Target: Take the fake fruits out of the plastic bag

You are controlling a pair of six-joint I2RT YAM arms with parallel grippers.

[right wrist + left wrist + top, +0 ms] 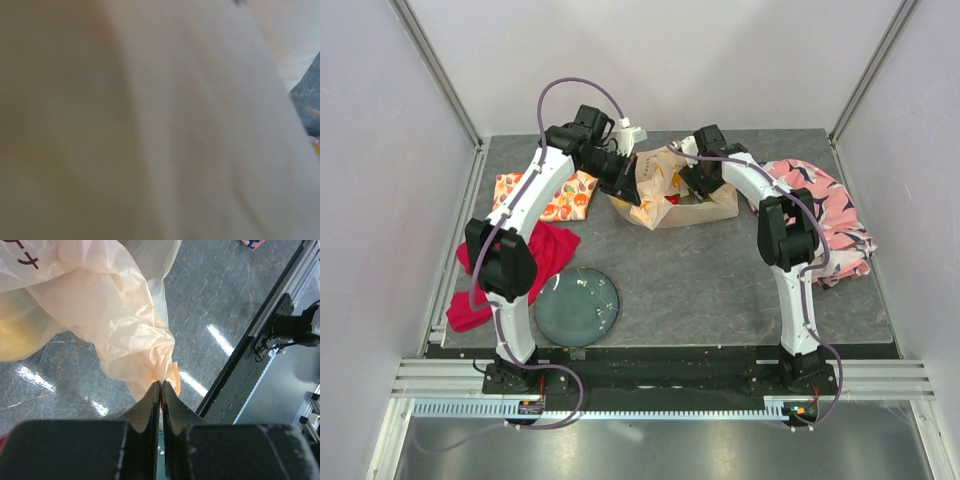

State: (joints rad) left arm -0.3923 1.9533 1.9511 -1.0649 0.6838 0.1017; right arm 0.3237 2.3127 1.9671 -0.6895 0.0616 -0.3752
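The large crinkly cream-beige plastic bag [655, 178] sits at the far middle of the grey marbled table [720, 290], between the two arms. The left gripper [160, 386] pinches a gathered fold of the bag's edge. The right gripper [700, 182] reaches into the bag's mouth, but I cannot tell how its fingers stand. A small glossy red fake fruit [672, 198] shows inside the bag.

Top view high from behind, both wrist views close against the plastic bag [100, 305]

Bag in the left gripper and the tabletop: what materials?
Bag: thin plastic film, cream, translucent, slightly glossy; it crumples into sharp folds where the left gripper pinches it. Tabletop: grey stone-look slab, veined, polished enough to mirror lights; could be laminate.
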